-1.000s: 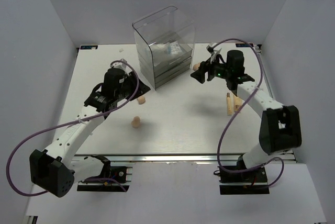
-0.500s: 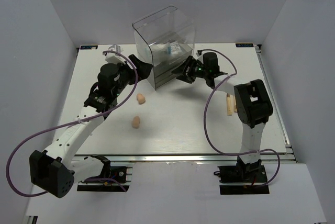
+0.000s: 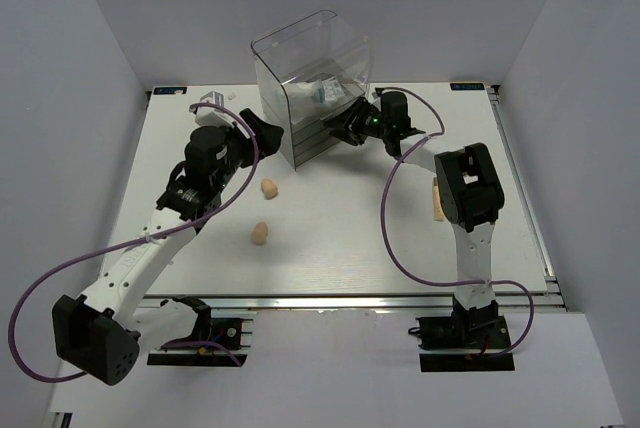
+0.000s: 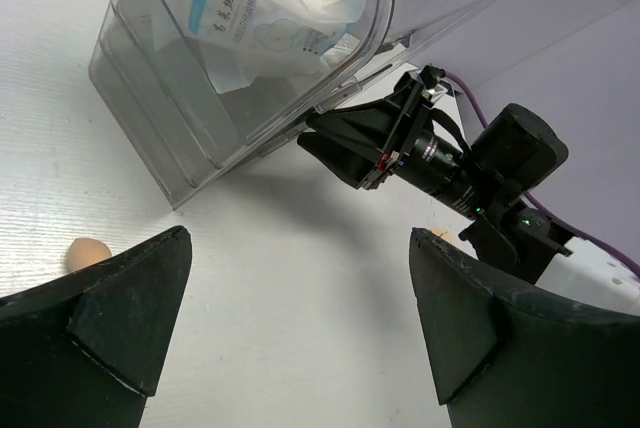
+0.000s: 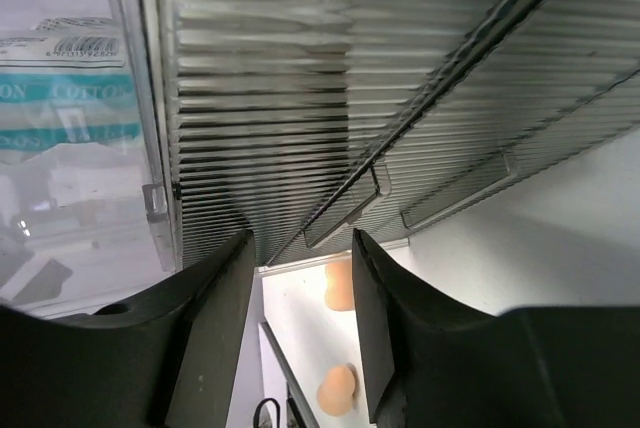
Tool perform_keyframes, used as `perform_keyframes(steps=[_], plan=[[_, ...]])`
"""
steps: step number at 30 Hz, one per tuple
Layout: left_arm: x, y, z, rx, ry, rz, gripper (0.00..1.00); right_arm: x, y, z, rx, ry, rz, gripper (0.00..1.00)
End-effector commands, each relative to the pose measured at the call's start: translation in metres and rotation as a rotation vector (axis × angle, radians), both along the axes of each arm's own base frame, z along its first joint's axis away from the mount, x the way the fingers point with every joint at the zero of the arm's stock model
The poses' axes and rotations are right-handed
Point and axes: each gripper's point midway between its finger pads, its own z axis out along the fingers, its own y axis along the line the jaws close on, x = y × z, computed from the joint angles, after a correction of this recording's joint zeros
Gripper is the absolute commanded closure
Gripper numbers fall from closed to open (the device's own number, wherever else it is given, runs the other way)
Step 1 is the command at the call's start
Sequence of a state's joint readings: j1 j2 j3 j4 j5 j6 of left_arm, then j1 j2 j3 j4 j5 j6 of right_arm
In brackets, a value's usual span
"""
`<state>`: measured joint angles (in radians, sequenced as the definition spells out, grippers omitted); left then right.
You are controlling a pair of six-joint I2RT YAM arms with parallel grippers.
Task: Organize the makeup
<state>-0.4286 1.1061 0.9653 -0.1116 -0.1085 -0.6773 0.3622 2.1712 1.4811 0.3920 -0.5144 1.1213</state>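
Observation:
The clear drawer box [image 3: 312, 58] stands at the back centre, with two white-and-blue sachets [image 3: 325, 91] inside, also in the left wrist view [image 4: 262, 20]. Two peach sponges [image 3: 268, 188] [image 3: 260, 234] lie on the table in front of it. The right wrist view shows both [image 5: 340, 283] [image 5: 337, 390]. A beige stick [image 3: 436, 200] lies beside the right arm. The tube and the third sponge are hidden. My right gripper [image 3: 340, 126] [image 5: 303, 243] is open and empty, close against the ribbed drawer fronts [image 5: 300, 98]. My left gripper [image 3: 268, 134] [image 4: 300, 248] is wide open and empty by the box's left front corner.
White walls close in the table [image 3: 330, 248] on three sides. Purple cables loop from both arms. The right gripper [image 4: 352, 144] shows in the left wrist view, just under the box. One sponge [image 4: 88, 253] lies by my left finger.
My right gripper has swung left from the right side up to the drawer fronts. My left gripper has moved up and back toward the box corner. The sponges have not moved.

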Motion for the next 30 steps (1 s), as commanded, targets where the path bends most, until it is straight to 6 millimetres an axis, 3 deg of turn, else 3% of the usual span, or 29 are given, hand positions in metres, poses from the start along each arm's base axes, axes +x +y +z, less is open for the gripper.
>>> perform_keyframes(steps=[1,4,10,12,15,19,21,26,27,29,30], plan=[[-0.006,0.007,0.006,0.002,-0.015,0.024,0.02,0.011,0.0,0.008,0.026,-0.038,-0.03,0.51],[-0.006,0.006,0.004,0.0,-0.008,0.021,0.02,0.021,0.002,0.009,0.028,-0.064,-0.039,0.53],[-0.007,0.003,-0.001,-0.017,0.011,0.011,0.07,0.028,0.003,-0.005,0.014,-0.061,-0.048,0.63],[-0.007,0.002,-0.003,-0.026,0.012,0.01,0.12,0.031,0.003,-0.007,0.02,-0.08,-0.049,0.66],[-0.007,0.002,-0.005,-0.043,0.019,0.014,0.31,0.033,0.004,-0.003,0.034,-0.113,-0.048,0.78],[-0.007,0.001,-0.006,-0.053,0.02,0.015,0.44,0.034,0.0,-0.002,0.044,-0.126,-0.049,0.89],[-0.006,0.001,-0.006,-0.053,0.021,0.018,0.45,0.031,-0.003,-0.003,0.048,-0.129,-0.05,0.95],[-0.004,0.004,-0.014,-0.062,0.037,0.043,0.47,0.014,-0.02,0.001,0.063,-0.13,-0.059,0.97],[-0.004,0.004,-0.018,-0.057,0.046,0.045,0.47,0.006,-0.024,-0.007,0.057,-0.117,-0.059,0.98],[-0.003,0.003,-0.024,-0.052,0.061,0.045,0.41,-0.002,-0.033,0.0,0.054,-0.133,-0.06,0.98],[-0.003,0.004,-0.028,-0.046,0.07,0.05,0.37,-0.011,-0.038,-0.01,0.04,-0.11,-0.06,0.98]])
